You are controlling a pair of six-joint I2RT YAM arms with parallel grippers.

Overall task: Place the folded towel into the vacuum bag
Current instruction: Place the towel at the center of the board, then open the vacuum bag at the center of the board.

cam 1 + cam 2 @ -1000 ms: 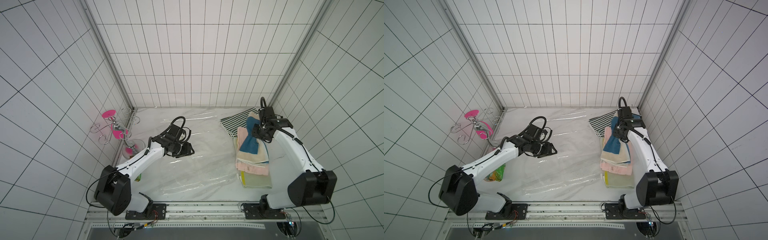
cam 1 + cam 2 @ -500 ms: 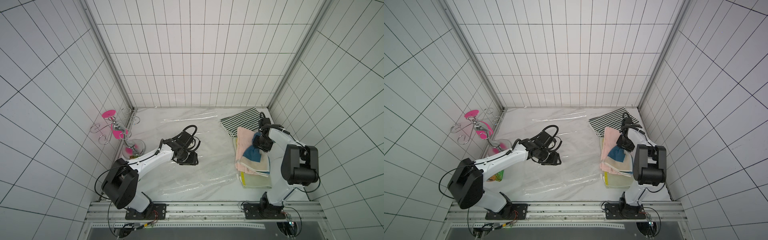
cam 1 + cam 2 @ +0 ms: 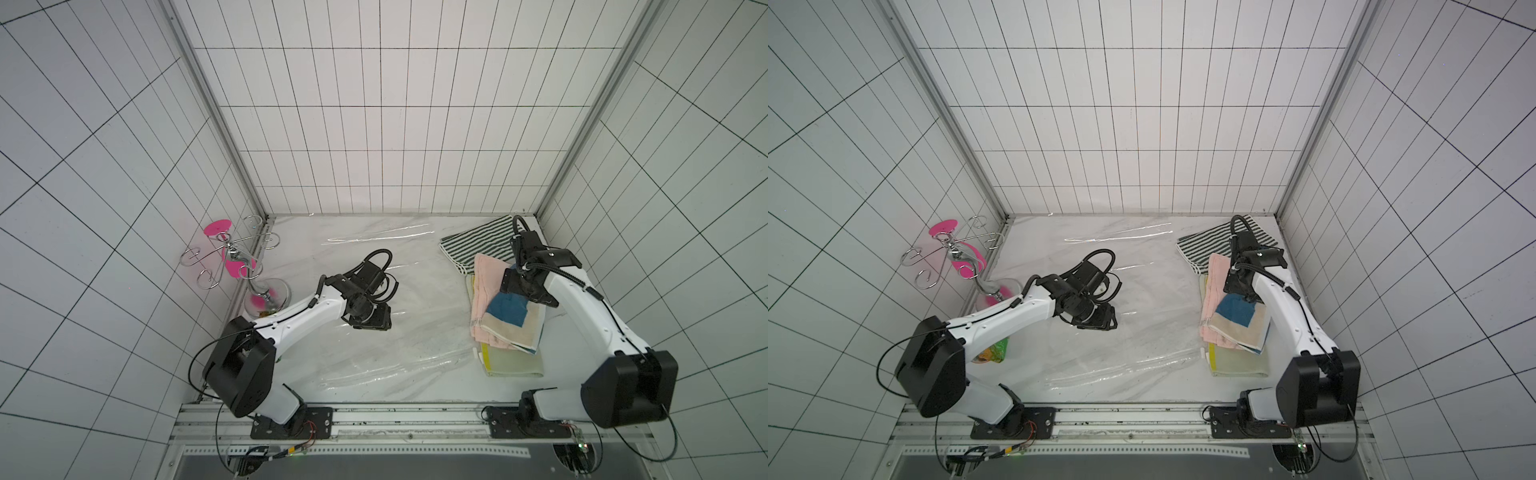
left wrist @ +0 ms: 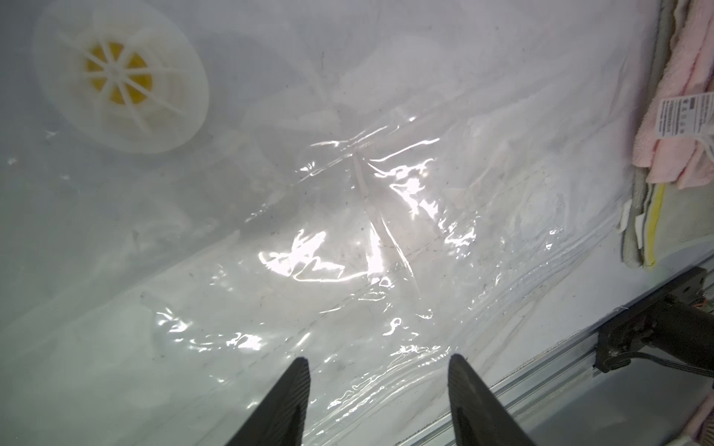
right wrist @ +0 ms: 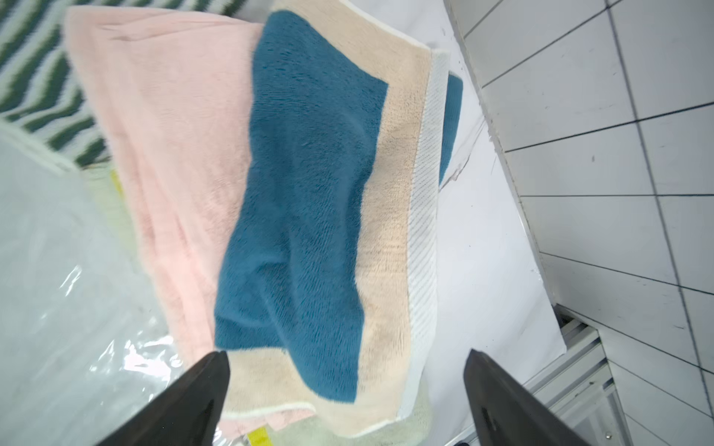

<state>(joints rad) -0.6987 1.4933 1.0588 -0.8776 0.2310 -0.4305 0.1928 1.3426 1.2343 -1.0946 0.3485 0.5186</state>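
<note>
Bagging hasn't begun for you: right gripper (image 5: pixel 347 357) gapes empty over the blue-and-beige towel (image 5: pixel 309 185); left gripper (image 4: pixel 379 361) hovers half-open, empty, above the vacuum bag (image 4: pixel 328 247).

Clear, shiny vacuum bag (image 3: pixel 395 353) with a round white cap (image 4: pixel 119 77), yellow in the middle; blue towel (image 5: pixel 309 193) with a tan border and a white edge; plain pink towel (image 5: pixel 154 116); pale green towel (image 3: pixel 515 365) with a yellow stripe; striped towel (image 3: pixel 478 245) in dark green and white; white wall tiles (image 3: pixel 374 124) with dark lines; silver wire stand (image 3: pixel 232 253) with pink bits
</note>
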